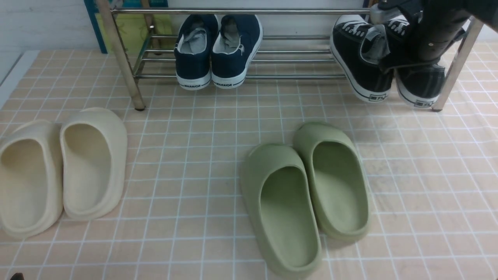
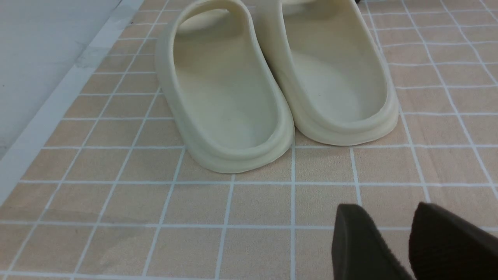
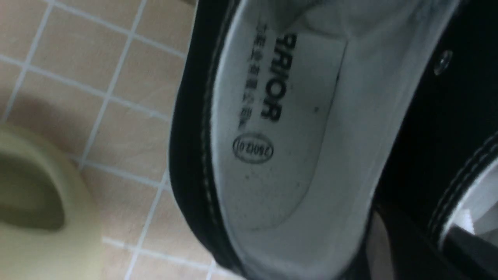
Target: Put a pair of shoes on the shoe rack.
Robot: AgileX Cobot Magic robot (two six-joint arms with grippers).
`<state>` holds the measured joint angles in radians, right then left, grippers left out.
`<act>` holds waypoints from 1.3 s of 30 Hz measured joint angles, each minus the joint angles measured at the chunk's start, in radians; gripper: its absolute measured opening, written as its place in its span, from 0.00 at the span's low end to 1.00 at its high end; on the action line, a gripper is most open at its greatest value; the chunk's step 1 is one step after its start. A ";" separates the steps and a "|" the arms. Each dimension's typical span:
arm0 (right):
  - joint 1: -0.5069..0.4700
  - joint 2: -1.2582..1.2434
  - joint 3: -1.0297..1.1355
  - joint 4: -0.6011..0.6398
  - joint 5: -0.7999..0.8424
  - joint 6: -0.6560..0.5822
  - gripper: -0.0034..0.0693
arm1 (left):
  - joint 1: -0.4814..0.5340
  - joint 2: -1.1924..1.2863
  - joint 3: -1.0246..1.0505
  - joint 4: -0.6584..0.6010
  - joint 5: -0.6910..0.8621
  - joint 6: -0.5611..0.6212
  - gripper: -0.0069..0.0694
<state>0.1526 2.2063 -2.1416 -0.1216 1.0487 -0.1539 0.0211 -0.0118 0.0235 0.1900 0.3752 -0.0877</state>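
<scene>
A: Where are the shoes [image 1: 362,66]?
B: At the rack's [image 1: 241,11] right end, heels tilted out, right gripper [image 1: 404,58] pinched tight on them.
A: And the left gripper [image 2: 404,237]?
B: Parted, empty, near 2 cream slippers [image 2: 272,85].

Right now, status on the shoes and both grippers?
Left gripper open, by cream slippers. Right gripper shut on black sneakers, at right end of rack, heels toward us. Navy sneakers on rack's left part, side by side; nothing blocking.
</scene>
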 joint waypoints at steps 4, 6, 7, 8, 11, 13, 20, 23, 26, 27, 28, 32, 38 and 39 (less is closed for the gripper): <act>0.000 0.048 -0.045 -0.029 -0.027 -0.003 0.05 | 0.000 0.000 0.000 0.000 0.000 0.000 0.40; 0.000 0.053 -0.050 -0.037 -0.033 -0.003 0.06 | 0.000 0.000 0.000 0.000 0.000 0.000 0.40; 0.000 0.053 -0.051 -0.037 -0.034 -0.003 0.08 | 0.000 0.000 0.000 0.000 0.000 0.000 0.40; 0.000 0.053 -0.052 -0.038 -0.039 -0.003 0.11 | 0.000 0.000 0.000 0.000 0.000 0.000 0.40; 0.000 0.043 -0.054 -0.040 -0.037 0.001 0.26 | 0.000 0.000 0.000 0.001 0.000 0.000 0.40; 0.000 0.028 -0.056 -0.040 -0.002 0.012 0.35 | 0.000 0.000 0.000 0.001 0.000 0.000 0.40; 0.000 -0.109 -0.039 -0.024 0.186 0.021 0.64 | 0.000 0.000 0.000 0.002 0.000 0.000 0.40; 0.000 -0.190 0.029 0.002 0.189 0.026 0.65 | 0.000 0.000 0.000 0.002 0.000 0.000 0.40; 0.000 -0.349 0.176 0.049 0.193 0.049 0.58 | 0.000 0.000 0.000 0.002 0.000 0.000 0.40; 0.000 -0.405 0.233 0.061 0.193 0.052 0.54 | 0.000 0.000 0.000 0.002 0.000 0.000 0.40; 0.000 -0.429 0.268 0.066 0.193 0.054 0.52 | 0.000 0.000 0.000 0.002 0.000 0.000 0.40; 0.000 -0.690 0.520 0.105 0.194 0.071 0.33 | 0.000 0.000 0.000 0.002 0.000 0.000 0.40; 0.000 -1.118 0.829 0.122 0.153 0.121 0.06 | 0.000 0.000 0.000 0.002 0.000 0.000 0.40; 0.000 -1.228 0.894 0.116 0.119 0.132 0.03 | 0.000 0.000 0.000 0.002 0.000 0.000 0.40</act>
<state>0.1526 0.9779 -1.2480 -0.0055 1.1677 -0.0221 0.0211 -0.0118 0.0235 0.1923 0.3752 -0.0877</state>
